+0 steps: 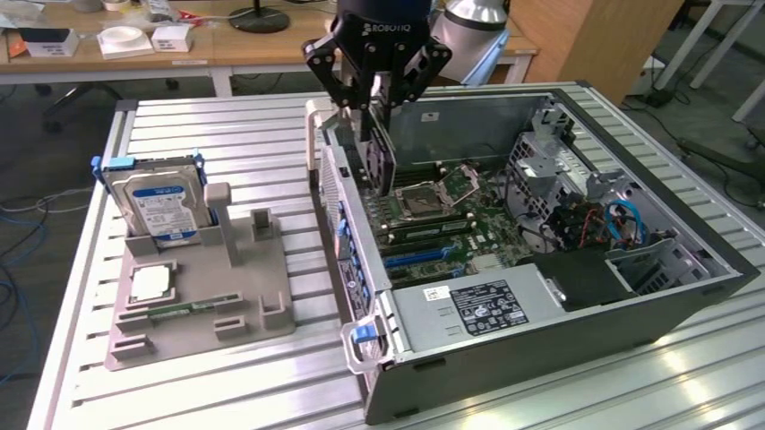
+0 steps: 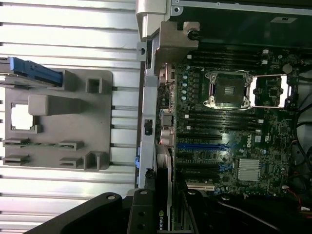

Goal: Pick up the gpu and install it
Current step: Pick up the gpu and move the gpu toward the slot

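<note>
Arm over the open computer case [image 1: 669, 296], which lies on its side on the slatted metal table [image 1: 239, 134]. Gripper [image 1: 376, 97] pointing down, jaws pinching the top edge of the graphics card [image 1: 378, 148]. Card hangs on edge, slightly tilted, in the air just inside the case wall on the exterior view's left, above the motherboard [image 1: 442, 224]. Not seated in any slot; lower end sits about level with the case rim. From the wrist view, the card [image 2: 162, 214] runs out edge-on from between the black fingers [image 2: 141, 217], with a green logo on its near end, crosswise to the blue slot [image 2: 200, 145] and the slots beside it. Processor socket [image 2: 229, 90] stands open with its metal frame raised; a small finned heat sink [image 2: 249, 170] sits further along the board. Power supply [image 1: 478, 305] occupies the near end of the case. To the exterior view's left, well apart from the case, a grey holder [image 1: 239, 313] carries a hard drive [image 1: 156, 202] standing upright, a processor chip [image 1: 153, 282] lying flat, and a green memory stick [image 1: 179, 309].
</note>
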You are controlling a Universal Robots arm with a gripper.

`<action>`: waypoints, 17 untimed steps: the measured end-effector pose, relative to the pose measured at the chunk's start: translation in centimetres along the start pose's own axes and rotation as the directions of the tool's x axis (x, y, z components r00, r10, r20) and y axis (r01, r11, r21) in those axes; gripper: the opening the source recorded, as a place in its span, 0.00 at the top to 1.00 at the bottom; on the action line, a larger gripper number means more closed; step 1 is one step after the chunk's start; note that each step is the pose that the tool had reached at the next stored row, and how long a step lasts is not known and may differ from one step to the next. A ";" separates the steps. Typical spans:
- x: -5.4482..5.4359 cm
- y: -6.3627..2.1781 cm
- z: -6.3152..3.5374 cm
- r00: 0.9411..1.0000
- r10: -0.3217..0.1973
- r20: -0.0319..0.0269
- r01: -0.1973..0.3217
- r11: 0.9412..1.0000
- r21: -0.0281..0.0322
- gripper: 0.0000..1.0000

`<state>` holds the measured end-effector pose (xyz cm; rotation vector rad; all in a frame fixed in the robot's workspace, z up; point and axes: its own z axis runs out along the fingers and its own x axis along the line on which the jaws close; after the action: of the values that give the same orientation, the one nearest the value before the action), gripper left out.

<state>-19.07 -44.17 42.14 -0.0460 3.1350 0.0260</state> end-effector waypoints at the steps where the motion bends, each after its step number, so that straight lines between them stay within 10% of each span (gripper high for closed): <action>1: -0.1 0.00 0.00 1.000 0.000 0.000 0.000 1.000 0.000 0.74; 17: -1.3 -0.05 0.01 1.000 0.000 -0.002 0.000 1.000 0.000 0.74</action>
<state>-17.73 -44.18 42.14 -0.0460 3.1366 0.0260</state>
